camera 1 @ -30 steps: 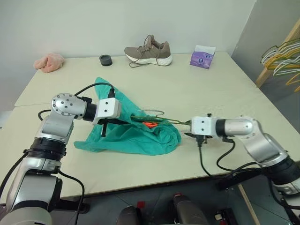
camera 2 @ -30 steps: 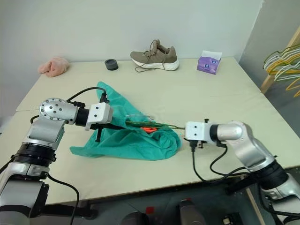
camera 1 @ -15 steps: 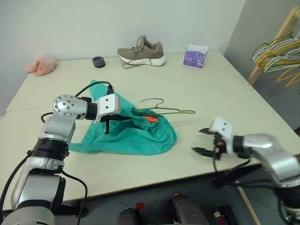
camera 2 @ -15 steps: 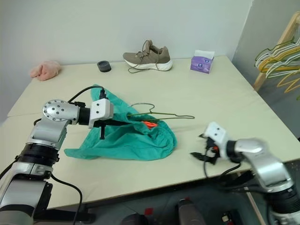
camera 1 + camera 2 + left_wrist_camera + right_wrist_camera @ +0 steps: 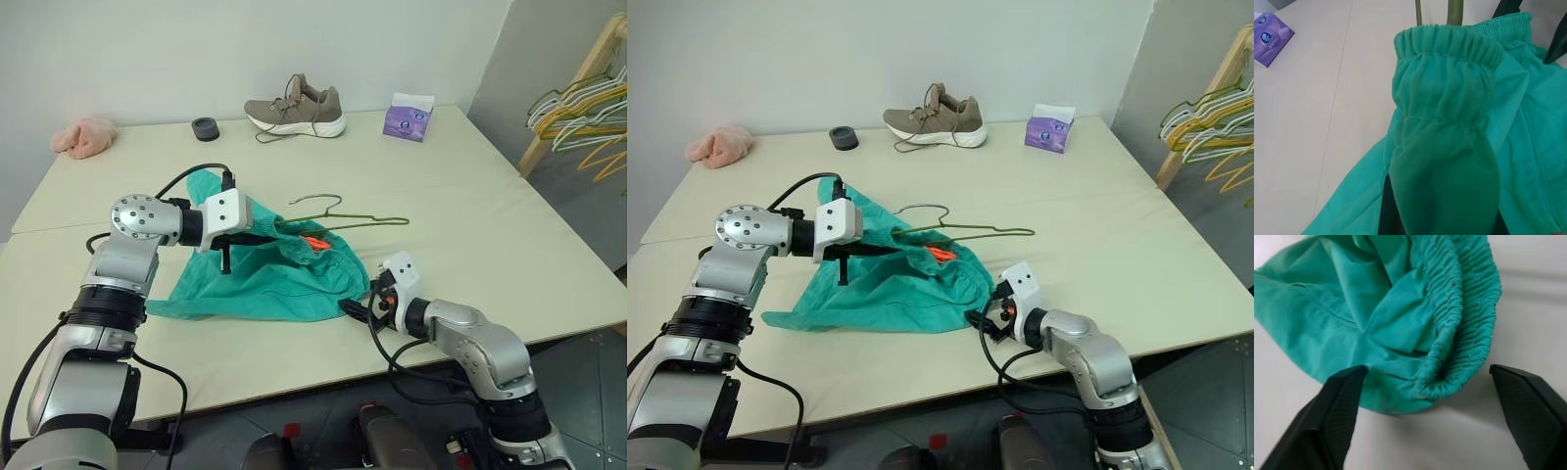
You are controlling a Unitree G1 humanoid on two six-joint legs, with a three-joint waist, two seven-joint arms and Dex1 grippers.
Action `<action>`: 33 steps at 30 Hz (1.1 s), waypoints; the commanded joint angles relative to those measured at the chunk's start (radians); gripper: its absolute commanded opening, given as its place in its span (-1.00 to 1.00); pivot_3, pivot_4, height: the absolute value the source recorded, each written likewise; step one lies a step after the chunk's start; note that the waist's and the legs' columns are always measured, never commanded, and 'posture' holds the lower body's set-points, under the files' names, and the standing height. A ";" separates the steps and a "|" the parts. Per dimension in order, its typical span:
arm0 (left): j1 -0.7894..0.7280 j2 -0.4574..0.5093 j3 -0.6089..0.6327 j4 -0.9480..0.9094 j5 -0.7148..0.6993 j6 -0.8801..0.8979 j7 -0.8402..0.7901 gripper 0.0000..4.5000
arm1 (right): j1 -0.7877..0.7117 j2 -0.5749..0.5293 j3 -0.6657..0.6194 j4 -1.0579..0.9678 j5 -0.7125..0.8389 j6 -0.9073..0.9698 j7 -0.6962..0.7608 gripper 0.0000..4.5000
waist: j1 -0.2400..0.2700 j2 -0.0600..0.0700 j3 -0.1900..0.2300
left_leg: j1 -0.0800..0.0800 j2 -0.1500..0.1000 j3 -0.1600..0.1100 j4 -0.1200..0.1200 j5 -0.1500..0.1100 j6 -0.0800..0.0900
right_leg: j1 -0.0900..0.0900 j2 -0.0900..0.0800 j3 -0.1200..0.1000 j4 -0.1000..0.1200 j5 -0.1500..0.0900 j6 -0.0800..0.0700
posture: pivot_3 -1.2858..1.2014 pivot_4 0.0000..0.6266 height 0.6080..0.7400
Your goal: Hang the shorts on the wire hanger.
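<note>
Left pincer [image 5: 257, 233], closed on the shorts [image 5: 279, 279] and hanger [image 5: 355, 221], lifts them off the table [image 5: 470, 196] so the open right pincer [image 5: 1437, 418] can grasp the waistband.

A bare test room is showing: plain wall [image 5: 147, 49], table [image 5: 470, 206], shoe [image 5: 294, 106], tissue pack [image 5: 409, 117], hanger rack [image 5: 578, 108] standing beside

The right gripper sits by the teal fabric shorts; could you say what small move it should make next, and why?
Probably ease the right gripper forward and close on the gathered waistband of the teal fabric shorts: its fingers stand open either side of that edge.
</note>
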 commanded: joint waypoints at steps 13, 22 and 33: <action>0.048 0.051 0.103 -0.118 -0.102 0.142 0.019 -1.00 | -0.112 -0.046 -0.056 0.188 -0.105 -0.299 -0.075 -0.98 | 0.000 0.000 0.000 | 0.000 -0.001 0.000 0.000 0.000 0.000 | 0.000 -0.001 0.000 0.000 0.000 0.000 | -0.12 -0.72 1.00; 0.078 0.212 0.096 -0.192 -0.195 0.350 -0.170 -1.00 | -0.143 -0.274 -0.132 0.146 0.046 -0.237 0.182 -0.98 | 0.002 0.000 0.000 | 0.000 0.000 0.000 -0.001 0.000 0.000 | 0.000 0.000 -0.001 -0.001 0.000 0.000 | -0.11 -0.71 1.00; 0.064 0.172 0.136 -0.259 -0.317 0.509 -0.140 -1.00 | -0.149 -0.330 -0.074 0.150 -0.031 -0.292 0.164 -0.98 | 0.002 0.000 0.000 | 0.000 0.000 0.000 -0.001 0.000 0.000 | 0.000 0.000 0.000 -0.001 0.000 0.000 | -0.12 -0.70 1.00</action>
